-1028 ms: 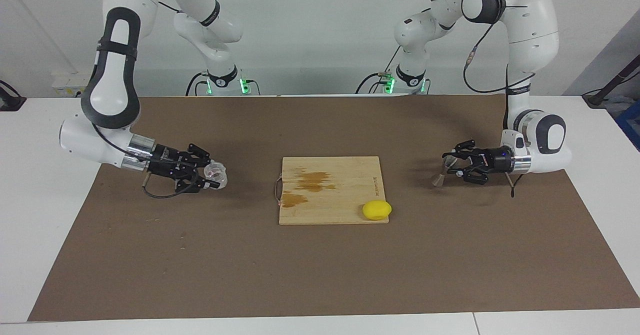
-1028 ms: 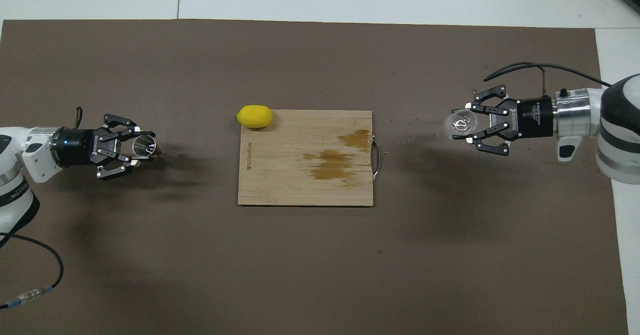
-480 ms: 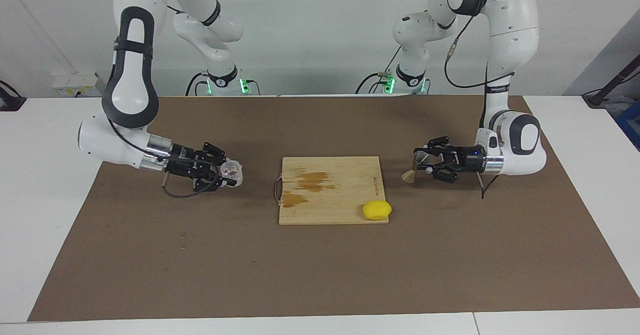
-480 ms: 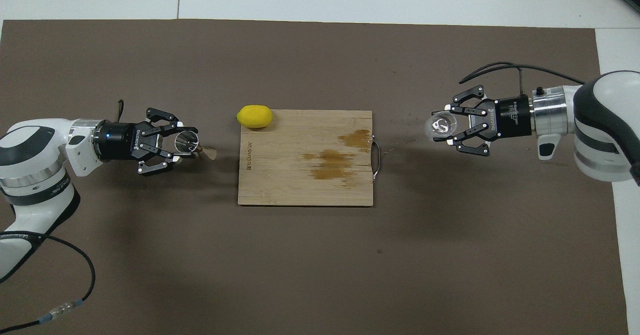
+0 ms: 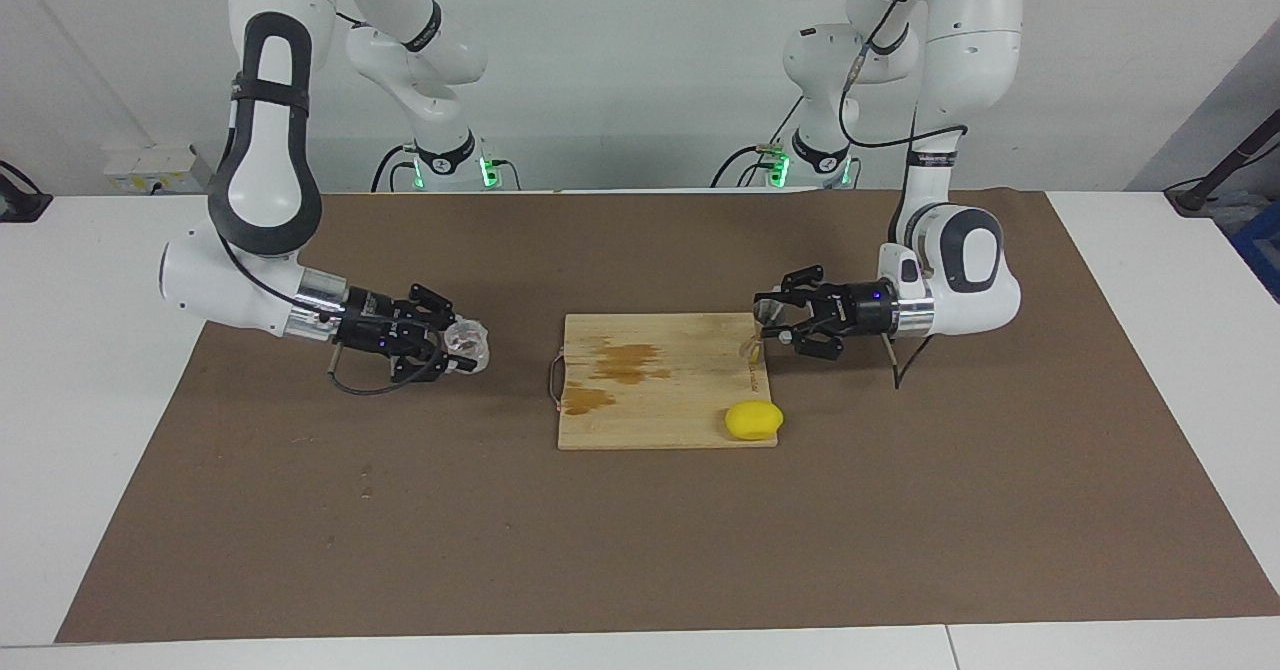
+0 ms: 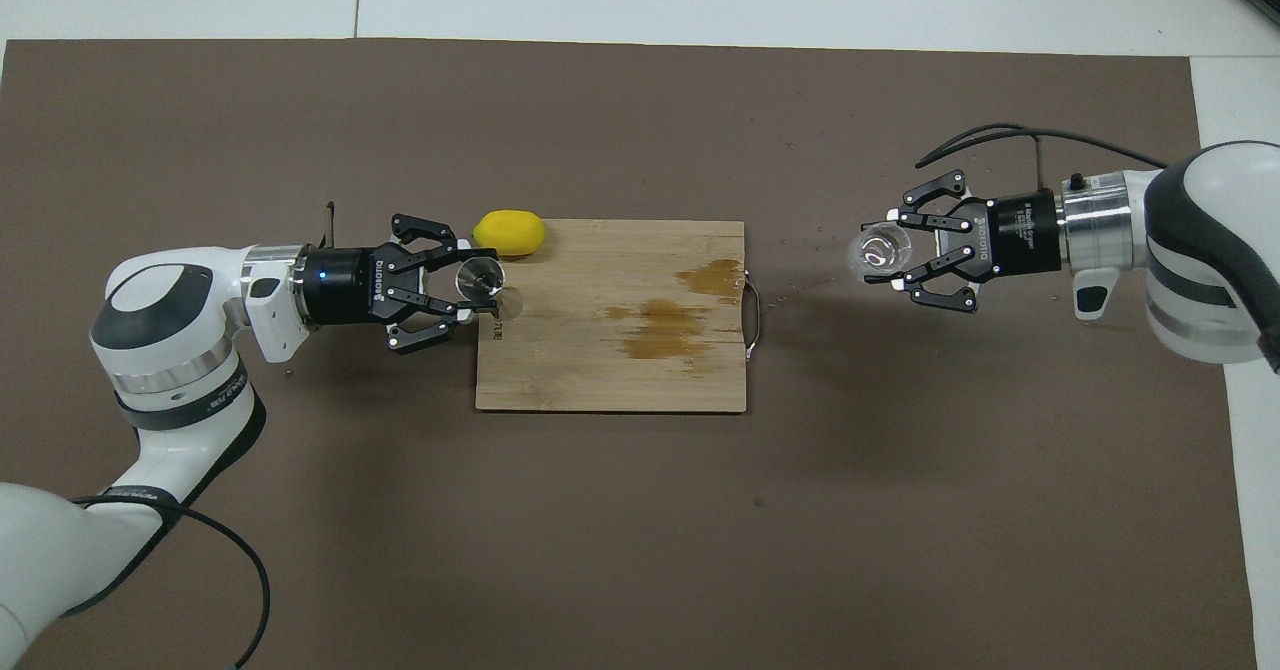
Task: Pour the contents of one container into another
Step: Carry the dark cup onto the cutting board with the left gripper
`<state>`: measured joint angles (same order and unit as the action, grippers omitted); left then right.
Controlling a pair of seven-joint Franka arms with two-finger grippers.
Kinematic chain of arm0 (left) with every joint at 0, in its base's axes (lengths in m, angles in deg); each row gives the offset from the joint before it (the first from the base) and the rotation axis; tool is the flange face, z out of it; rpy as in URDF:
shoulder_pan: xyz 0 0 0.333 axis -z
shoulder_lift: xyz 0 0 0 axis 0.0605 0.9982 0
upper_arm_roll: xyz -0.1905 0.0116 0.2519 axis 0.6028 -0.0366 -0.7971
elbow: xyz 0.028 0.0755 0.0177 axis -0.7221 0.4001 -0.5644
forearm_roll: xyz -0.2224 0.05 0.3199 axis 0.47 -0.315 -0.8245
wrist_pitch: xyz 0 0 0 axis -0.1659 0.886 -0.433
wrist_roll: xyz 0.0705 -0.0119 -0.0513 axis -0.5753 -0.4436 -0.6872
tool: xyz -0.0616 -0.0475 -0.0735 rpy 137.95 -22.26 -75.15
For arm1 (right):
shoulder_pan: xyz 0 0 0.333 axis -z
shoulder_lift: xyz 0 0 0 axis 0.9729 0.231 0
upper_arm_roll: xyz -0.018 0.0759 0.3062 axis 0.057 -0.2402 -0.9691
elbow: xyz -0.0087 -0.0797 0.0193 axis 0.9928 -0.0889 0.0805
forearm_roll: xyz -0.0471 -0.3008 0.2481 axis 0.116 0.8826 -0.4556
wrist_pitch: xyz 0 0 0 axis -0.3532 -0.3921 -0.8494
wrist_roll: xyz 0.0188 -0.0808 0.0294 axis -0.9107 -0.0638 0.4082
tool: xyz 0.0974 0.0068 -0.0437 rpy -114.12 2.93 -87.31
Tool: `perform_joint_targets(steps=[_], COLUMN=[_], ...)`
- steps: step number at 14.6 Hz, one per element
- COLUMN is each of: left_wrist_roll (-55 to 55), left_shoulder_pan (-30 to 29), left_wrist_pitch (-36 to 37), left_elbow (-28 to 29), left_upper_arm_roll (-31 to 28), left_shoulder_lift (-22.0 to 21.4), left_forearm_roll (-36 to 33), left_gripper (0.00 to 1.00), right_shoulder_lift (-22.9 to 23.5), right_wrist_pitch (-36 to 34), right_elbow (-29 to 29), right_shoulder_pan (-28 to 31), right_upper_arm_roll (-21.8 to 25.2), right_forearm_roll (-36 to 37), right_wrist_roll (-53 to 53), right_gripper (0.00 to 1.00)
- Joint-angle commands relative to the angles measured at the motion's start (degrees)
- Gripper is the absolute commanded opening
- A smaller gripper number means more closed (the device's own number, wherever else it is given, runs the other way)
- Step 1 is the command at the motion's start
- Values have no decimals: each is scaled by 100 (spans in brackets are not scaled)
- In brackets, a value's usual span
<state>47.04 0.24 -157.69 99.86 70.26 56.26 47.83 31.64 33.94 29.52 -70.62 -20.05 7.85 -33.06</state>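
My left gripper (image 5: 776, 322) (image 6: 462, 286) is shut on the silver hourglass jigger (image 5: 758, 335) (image 6: 481, 276), holding it high over the edge of the wooden cutting board (image 5: 680, 405) (image 6: 600, 375) that faces the left arm's end of the table. The jigger's open cone faces up in the overhead view. My right gripper (image 5: 450, 346) (image 6: 906, 255) is shut on the clear glass tumbler (image 5: 466, 341) (image 6: 879, 253). It holds the tumbler above the brown mat, off the board's handle end, toward the right arm's end of the table.
A yellow lemon (image 5: 754, 420) (image 6: 510, 232) lies at the board's corner farther from the robots, close to the jigger. Brown wet stains (image 5: 625, 360) (image 6: 662, 322) mark the board. A wire handle (image 5: 552, 378) (image 6: 754, 318) sticks out toward the right arm's end. The mat (image 5: 640, 540) covers the table.
The left arm has carried the jigger from the mat's end to the board's edge. The right arm brought the tumbler a little toward the board, then held still.
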Motion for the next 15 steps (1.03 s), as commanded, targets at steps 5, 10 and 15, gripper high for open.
perform_joint_targets(steps=[5,10,15], left_wrist_roll=[293,593,1076], left_shoulder_pan=[1122,1580,1712], left_wrist_pitch=[-1323,-1685,-1721], left_elbow=[247,405,598], left_upper_arm_roll=[-92,-92,-92], left_shoulder_lift=[-180,-188,-110], left_forearm_roll=[1110,1569,2051], left_gripper=[36,36,36], right_shoulder_lift=[-127,-118,-118], right_wrist_pitch=[92,92,92], right_elbow=[66,57,49], right_shoulder_pan=[4,4,22], right_upper_arm_roll=[-20,-11,-3], right_forearm_roll=[-135,-100,-64], right_wrist_roll=[-77,-42,-68], right_gripper=[0,0,0])
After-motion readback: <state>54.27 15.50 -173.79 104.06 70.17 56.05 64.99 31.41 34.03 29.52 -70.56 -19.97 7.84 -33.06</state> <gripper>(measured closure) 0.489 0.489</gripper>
